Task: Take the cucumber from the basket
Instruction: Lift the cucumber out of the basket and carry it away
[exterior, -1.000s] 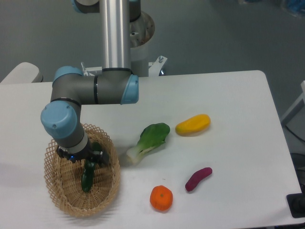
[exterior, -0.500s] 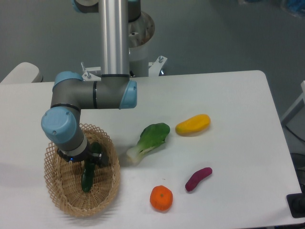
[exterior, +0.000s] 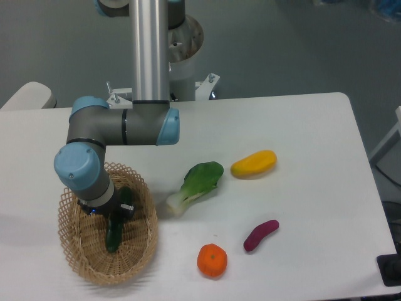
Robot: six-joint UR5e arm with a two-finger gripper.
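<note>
Compared with the frame a second earlier, the wrist was seen lowered slightly, and the cucumber (exterior: 115, 231) stayed where it was, lying in the basket (exterior: 81, 266). The gripper (exterior: 113, 213) was held low inside the basket, its fingers closed on the upper part of the cucumber, which lay flat within the wicker rim. The elbow joint of the arm (exterior: 122, 125) was also found nudged a touch to the left, while the other vegetables and fruit were left where they had been. One basket was counted, standing at the near left of the white table (exterior: 301, 125). One cucumber was seen in it. On the table were counted one bok choy (exterior: 195, 185) just right of the basket, one yellow mango (exterior: 254, 163) beyond it, one purple sweet potato (exterior: 260, 235) near the front, and one orange (exterior: 212, 261) beside that, all lying apart from one another.
</note>
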